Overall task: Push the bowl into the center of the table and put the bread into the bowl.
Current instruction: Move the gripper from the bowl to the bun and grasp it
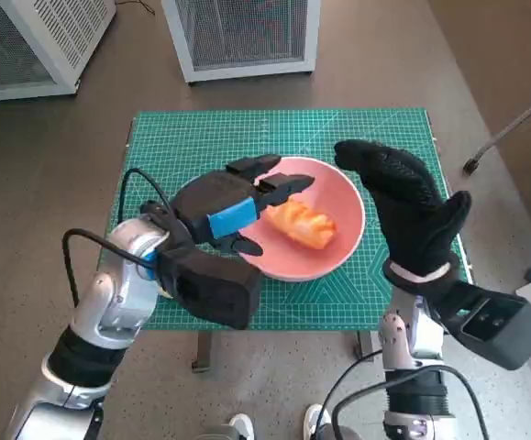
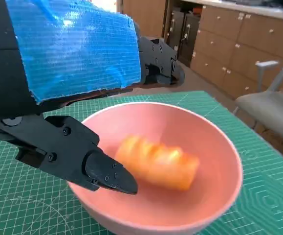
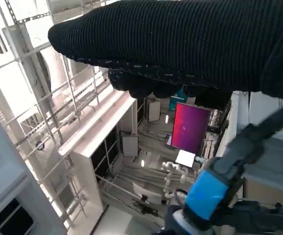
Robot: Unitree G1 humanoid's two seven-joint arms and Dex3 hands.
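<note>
The work surface is a small table covered by a green cutting mat (image 1: 201, 137) printed with a grid and angle lines. It stands on a grey-brown floor (image 1: 45, 156). Two white cabinets with mesh fronts stand beyond the far edge: one (image 1: 242, 37) behind the table, another (image 1: 27, 41) to the left. A grey chair (image 2: 273, 105) is at the right side, partly in view. The left wrist view shows wooden drawer units (image 2: 234, 44) along the room's far wall.

The pink bowl (image 1: 343, 243) sits on the mat, roughly central and slightly toward the right. The bread (image 1: 302, 223), an orange-brown roll, lies inside the bowl on its floor.

The left hand (image 1: 233, 213) is above the bowl's left rim, its fingers (image 2: 102, 171) spread apart around the rim area and holding nothing; no finger is seen touching the bread.

The right hand (image 1: 407, 206) is raised to the right of the bowl, gloved fingers extended and loosely apart, nothing in it. It has no contact with the bowl's rim.

Shoes (image 1: 279, 426) of a person show at the near edge of the head view.
</note>
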